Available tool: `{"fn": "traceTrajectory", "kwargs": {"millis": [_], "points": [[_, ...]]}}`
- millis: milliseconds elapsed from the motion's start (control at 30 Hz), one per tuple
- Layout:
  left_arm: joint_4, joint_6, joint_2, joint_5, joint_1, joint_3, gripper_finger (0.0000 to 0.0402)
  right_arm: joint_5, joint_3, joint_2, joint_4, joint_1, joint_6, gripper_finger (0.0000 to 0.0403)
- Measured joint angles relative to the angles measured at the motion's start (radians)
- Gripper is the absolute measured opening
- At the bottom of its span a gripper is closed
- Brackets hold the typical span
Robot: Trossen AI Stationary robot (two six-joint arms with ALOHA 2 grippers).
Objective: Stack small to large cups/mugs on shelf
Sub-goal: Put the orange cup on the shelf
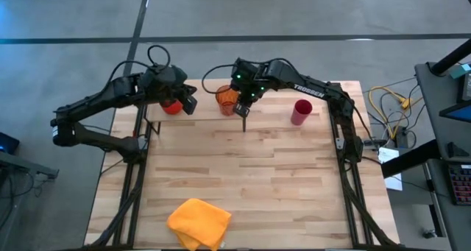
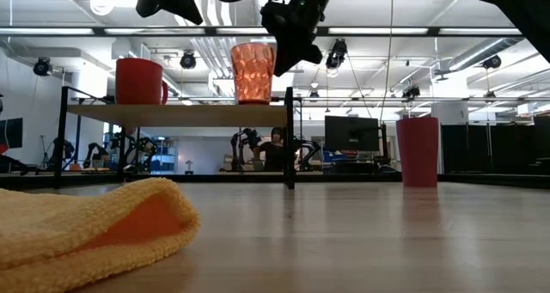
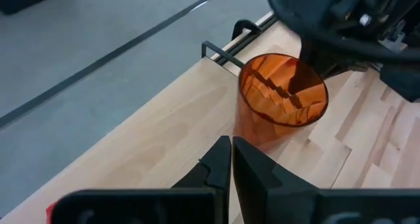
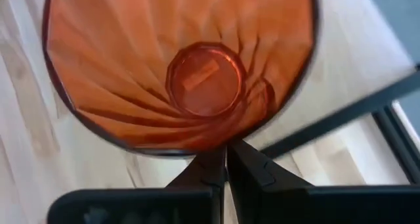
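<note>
Three cups show, and two of them stand upright on the shelf (image 2: 180, 114), a pale panel in a black frame raised at the table's far edge. Leftmost is the red mug (image 2: 138, 81), mouth up, its handle turned toward the orange cup (image 2: 253, 72) beside it. The left gripper (image 1: 189, 101) hangs just above and beside the red mug with its fingers pressed together on nothing. The orange cup, ribbed and see-through, stands mouth up near the shelf's right end; the right wrist view looks straight down into it and finds it empty. The right gripper (image 1: 243, 107) hovers at that cup's rim, its fingers closed against each other and gripping nothing. A thin dark divider (image 2: 289, 137) rises at the shelf's right end, close beside the orange cup. Farther right, off the shelf, the pink tumbler (image 2: 417, 150) stands upright on the table (image 1: 280, 177), well apart from the other two. At the near edge lies a crumpled yellow cloth (image 1: 199, 223), far from the cups.
</note>
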Motion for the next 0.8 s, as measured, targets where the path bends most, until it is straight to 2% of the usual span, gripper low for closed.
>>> {"fn": "traceTrajectory", "kwargs": {"millis": [300, 533, 800], "points": [[0.0, 0.015, 0.008, 0.019, 0.0, 0.0, 0.0, 0.019, -0.002, -0.001, 0.025, -0.001, 0.005, 0.0008], [-0.001, 0.015, 0.006, 0.04, 0.0, 0.0, 0.0, -0.001, -0.001, -0.006, -0.082, 0.02, 0.026, 0.0008], [-0.001, 0.015, 0.007, 0.041, 0.0, 0.0, 0.0, -0.003, -0.004, -0.004, 0.04, 0.037, 0.023, 0.0008]]}}
